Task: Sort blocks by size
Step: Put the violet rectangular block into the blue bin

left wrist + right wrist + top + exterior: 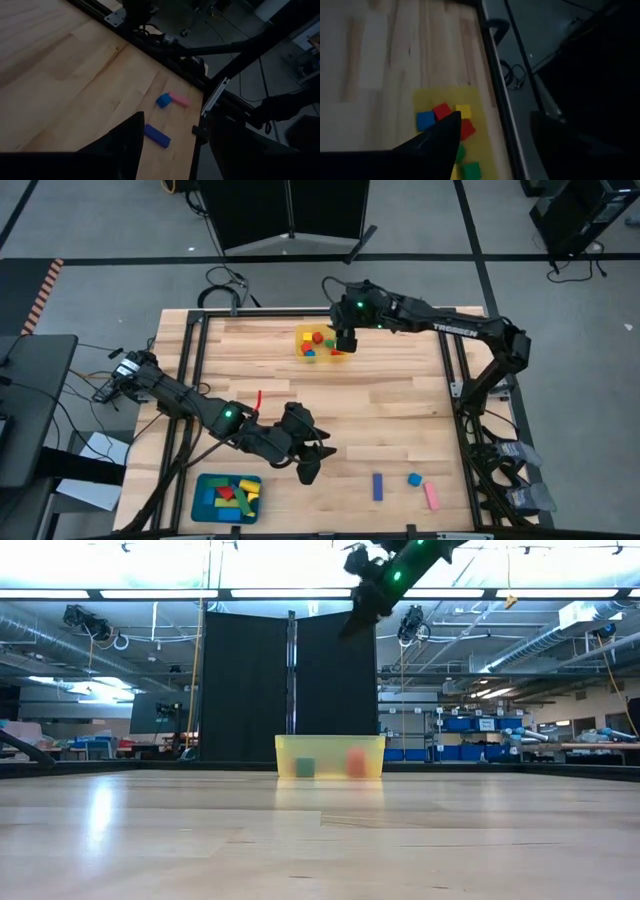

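Observation:
Three blocks lie loose near the table's near right corner: a blue bar [378, 486], a small blue cube [414, 479] and a pink bar [432, 496]. In the left wrist view the blue bar [157, 136], the cube [163, 100] and the pink bar [179, 99] show ahead of the fingers. My left gripper [308, 467] is open and empty, left of the blue bar. My right gripper [345, 340] is open and empty above the translucent yellow tray [303, 332], which holds several small cubes [442, 111]. The teal tray [203, 480] holds several longer blocks.
The yellow tray stands at the far middle of the table and shows in the low view [330, 756]. The teal tray stands at the near left corner. A small red strip [258, 398] is attached to my left arm. Black frame rails [450, 370] run along the table's edges.

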Robot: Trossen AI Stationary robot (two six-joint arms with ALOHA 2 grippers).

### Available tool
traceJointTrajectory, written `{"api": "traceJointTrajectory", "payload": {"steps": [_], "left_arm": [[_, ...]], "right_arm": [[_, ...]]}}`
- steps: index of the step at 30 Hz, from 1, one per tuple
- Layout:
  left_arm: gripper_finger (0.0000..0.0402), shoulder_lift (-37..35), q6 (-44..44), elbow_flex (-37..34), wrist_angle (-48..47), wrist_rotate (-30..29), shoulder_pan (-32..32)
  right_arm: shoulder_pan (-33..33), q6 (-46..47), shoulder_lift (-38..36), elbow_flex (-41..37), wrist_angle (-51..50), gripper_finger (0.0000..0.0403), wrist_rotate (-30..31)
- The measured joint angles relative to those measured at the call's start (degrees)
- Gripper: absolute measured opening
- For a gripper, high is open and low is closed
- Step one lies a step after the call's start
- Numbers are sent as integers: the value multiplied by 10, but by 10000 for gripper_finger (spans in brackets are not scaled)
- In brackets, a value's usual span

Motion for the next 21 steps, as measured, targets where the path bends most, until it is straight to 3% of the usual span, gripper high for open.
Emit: {"api": "traceJointTrajectory", "payload": {"steps": [6, 9, 16, 21], "left_arm": [[218, 0, -15, 0, -20, 0, 1], [218, 3, -34, 0, -51, 6, 10], [219, 66, 35, 0, -72, 122, 47], [219, 131, 151, 0, -12, 219, 66]], "right_arm": [[-11, 189, -106, -9, 11, 236, -66], [10, 231, -191, -48, 48, 226, -50], [98, 310, -384, -148, 15, 208, 50], [181, 420, -483, -208, -4, 210, 43]]}}
